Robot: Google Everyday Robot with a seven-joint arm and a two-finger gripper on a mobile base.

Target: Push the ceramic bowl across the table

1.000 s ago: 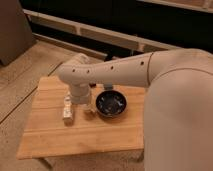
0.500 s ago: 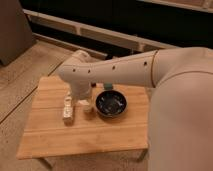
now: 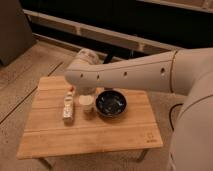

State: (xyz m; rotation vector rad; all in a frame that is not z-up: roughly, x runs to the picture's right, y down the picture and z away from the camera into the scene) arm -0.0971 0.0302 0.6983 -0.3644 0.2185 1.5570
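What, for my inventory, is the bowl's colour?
Bowl: glossy black, pale speckles, camera view; claw beside cup.

The ceramic bowl, round, shallow and glossy black with pale glints inside, sits upright at centre frame on the light plank desk, right of its middle. The tool hangs just left of the bowl's rim.

Light wood plank table, matt, seams showing. The ceramic bowl is glossy black glaze with pale speckled glints inside. The cup is white and smooth. The arm has a smooth off-white shell with a slight sheen. The tool, pale and hard-looking, is over the table toward the left edge, just beside the cup.
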